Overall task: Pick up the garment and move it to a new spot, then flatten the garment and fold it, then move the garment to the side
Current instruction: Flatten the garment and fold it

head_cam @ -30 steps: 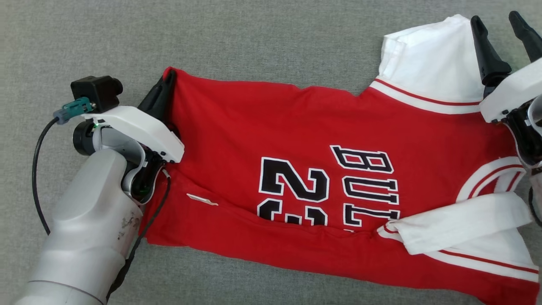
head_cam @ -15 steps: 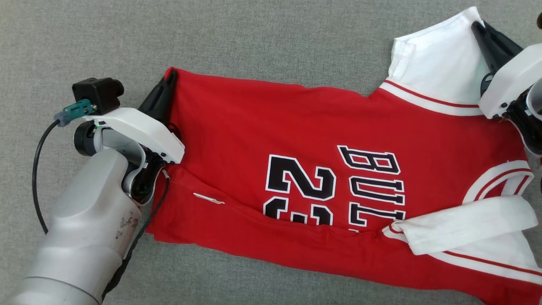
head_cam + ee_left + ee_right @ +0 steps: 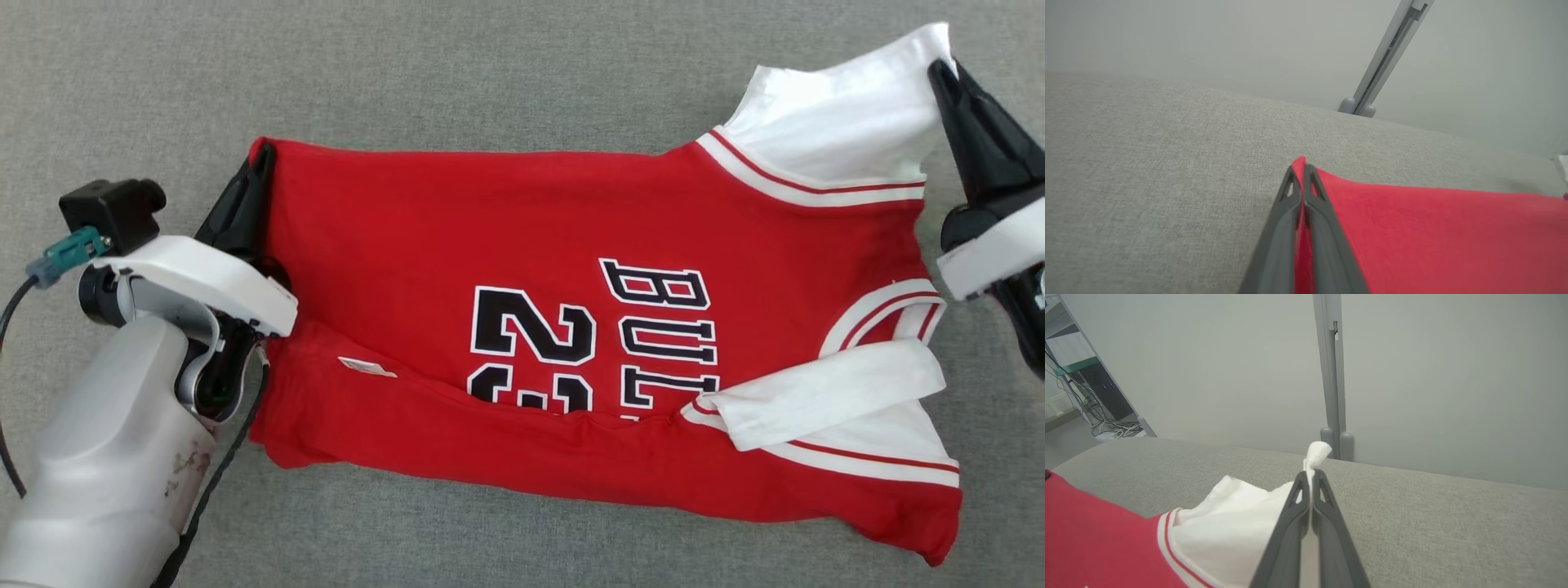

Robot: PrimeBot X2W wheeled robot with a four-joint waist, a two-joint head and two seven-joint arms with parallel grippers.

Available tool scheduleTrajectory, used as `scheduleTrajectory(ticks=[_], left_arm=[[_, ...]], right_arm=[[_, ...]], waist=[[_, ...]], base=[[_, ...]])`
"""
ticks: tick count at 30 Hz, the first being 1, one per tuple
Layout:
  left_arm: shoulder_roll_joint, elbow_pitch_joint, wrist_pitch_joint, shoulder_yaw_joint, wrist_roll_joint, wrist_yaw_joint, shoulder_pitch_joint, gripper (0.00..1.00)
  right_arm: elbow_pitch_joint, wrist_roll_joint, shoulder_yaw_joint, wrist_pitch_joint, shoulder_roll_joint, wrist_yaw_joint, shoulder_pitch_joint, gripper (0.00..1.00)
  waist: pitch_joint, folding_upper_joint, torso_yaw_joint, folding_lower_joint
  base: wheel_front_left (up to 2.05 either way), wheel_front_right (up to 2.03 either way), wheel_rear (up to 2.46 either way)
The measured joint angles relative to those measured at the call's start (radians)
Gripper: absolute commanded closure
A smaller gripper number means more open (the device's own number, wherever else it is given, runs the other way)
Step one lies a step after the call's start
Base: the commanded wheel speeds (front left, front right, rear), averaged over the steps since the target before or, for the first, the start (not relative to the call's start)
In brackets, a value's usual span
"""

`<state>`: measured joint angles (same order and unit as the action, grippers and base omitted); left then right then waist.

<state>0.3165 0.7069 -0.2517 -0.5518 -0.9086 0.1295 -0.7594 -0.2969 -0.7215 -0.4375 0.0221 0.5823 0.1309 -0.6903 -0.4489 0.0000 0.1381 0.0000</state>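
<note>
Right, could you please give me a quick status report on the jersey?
Left end effector shut on red hem corner of jersey; right end effector shut on far white sleeve. Jersey stretched across grey surface. Near edge folded over the number.

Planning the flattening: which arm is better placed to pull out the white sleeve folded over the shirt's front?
Right, probably. The folded sleeve lies at the shirt's collar end, beside the right gripper, though it is shut on the other sleeve. The left gripper pinches the far hem corner.
</note>
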Motion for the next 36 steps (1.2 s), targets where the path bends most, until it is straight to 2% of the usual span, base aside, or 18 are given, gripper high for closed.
scheduleTrajectory(ticks=[7, 16, 23, 25, 26, 27, 29, 32, 34, 36], left_arm=[[0.043, -0.101, -0.002, 0.013, -0.015, -0.032, 0.153, 1.0], [0.092, -0.244, 0.033, 0.047, -0.088, -0.079, 0.316, 1.0], [0.135, -0.339, 0.076, 0.05, -0.102, -0.127, 0.394, 1.0], [0.143, -0.355, 0.09, 0.048, -0.106, -0.143, 0.42, 1.0], [0.144, -0.361, 0.087, 0.048, -0.105, -0.154, 0.43, 0.6], [0.147, -0.366, 0.083, 0.048, -0.101, -0.168, 0.439, 0.0], [0.145, -0.383, 0.046, 0.063, -0.093, -0.195, 0.458, 0.0], [0.133, -0.423, 0.002, 0.109, -0.057, -0.245, 0.495, 0.0], [0.117, -0.471, -0.007, 0.15, 0.003, -0.285, 0.52, 0.0], [0.083, -0.553, -0.009, 0.221, 0.074, -0.301, 0.536, 0.0]], right_arm=[[0.137, -0.025, 0.04, 0.042, -0.011, 0.0, 0.251, 1.0], [0.249, -0.021, 0.117, 0.1, -0.118, 0.0, 0.55, 1.0], [0.266, -0.014, 0.151, 0.128, -0.169, 0.0, 0.682, 1.0], [0.26, 0.008, 0.147, 0.12, -0.183, 0.0, 0.703, 0.37], [0.25, 0.021, 0.153, 0.118, -0.192, 0.0, 0.71, 0.0], [0.244, 0.044, 0.163, 0.12, -0.201, 0.0, 0.714, 0.0], [0.244, 0.073, 0.184, 0.136, -0.225, 0.0, 0.714, 0.0], [0.246, 0.192, 0.25, 0.16, -0.252, 0.0, 0.721, 0.0], [0.263, 0.27, 0.298, 0.169, -0.282, 0.0, 0.722, 0.0], [0.3, 0.335, 0.332, 0.17, -0.325, 0.0, 0.723, 0.0]], waist=[[0.042, 0.0, -0.037, 0.0], [0.084, 0.0, -0.072, 0.0], [0.101, 0.0, -0.084, 0.0], [0.101, 0.0, -0.089, 0.0], [0.101, 0.0, -0.091, 0.0], [0.101, 0.0, -0.093, 0.0], [0.105, 0.0, -0.096, 0.0], [0.117, 0.0, -0.099, -0.0001], [0.126, 0.0, -0.099, 0.0], [0.134, 0.0, -0.095, 0.0]], base=[[0.0, 0.0, 0.0], [0.0, 0.0, 0.0], [0.0, 0.0, 0.0], [0.0, 0.0, 0.0], [0.0, 0.0, 0.0], [0.0, 0.0, 0.0], [0.0, 0.0, 0.0], [0.0, 0.0, 0.0], [0.0, 0.0, 0.0], [0.0, 0.0, 0.0]])
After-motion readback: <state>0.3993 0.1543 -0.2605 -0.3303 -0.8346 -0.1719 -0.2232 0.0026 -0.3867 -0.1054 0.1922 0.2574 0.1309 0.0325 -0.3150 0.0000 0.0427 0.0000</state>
